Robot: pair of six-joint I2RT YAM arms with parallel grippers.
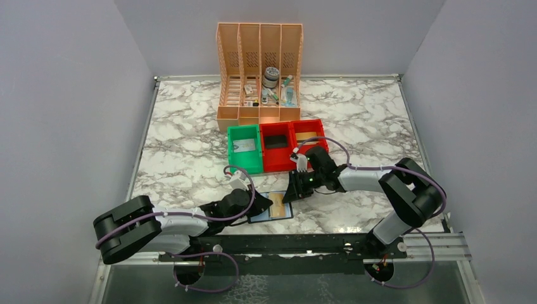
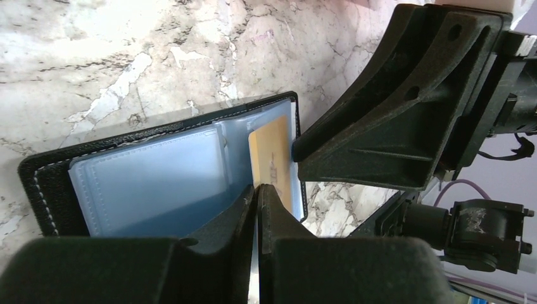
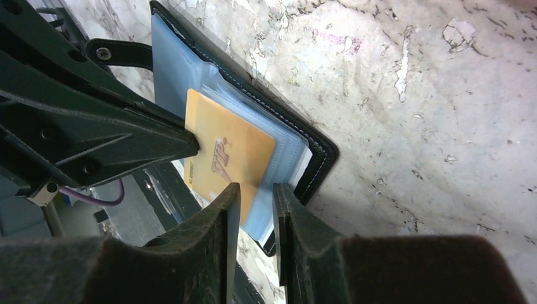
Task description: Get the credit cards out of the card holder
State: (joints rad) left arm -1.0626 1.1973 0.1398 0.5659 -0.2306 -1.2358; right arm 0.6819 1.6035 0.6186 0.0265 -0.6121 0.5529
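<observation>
Clearly the wallet lies open between both arms, a tan card half out. Left gripper is closed on the card's edge; right gripper pinches the blue sleeve. Thin, stiff, slick plastic: grip the exposed edge.

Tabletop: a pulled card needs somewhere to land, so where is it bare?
Bare marble lies left of the green bin, and more right of the red bins. It is crowded near the front, where both pincers meet over the card holder.
</observation>
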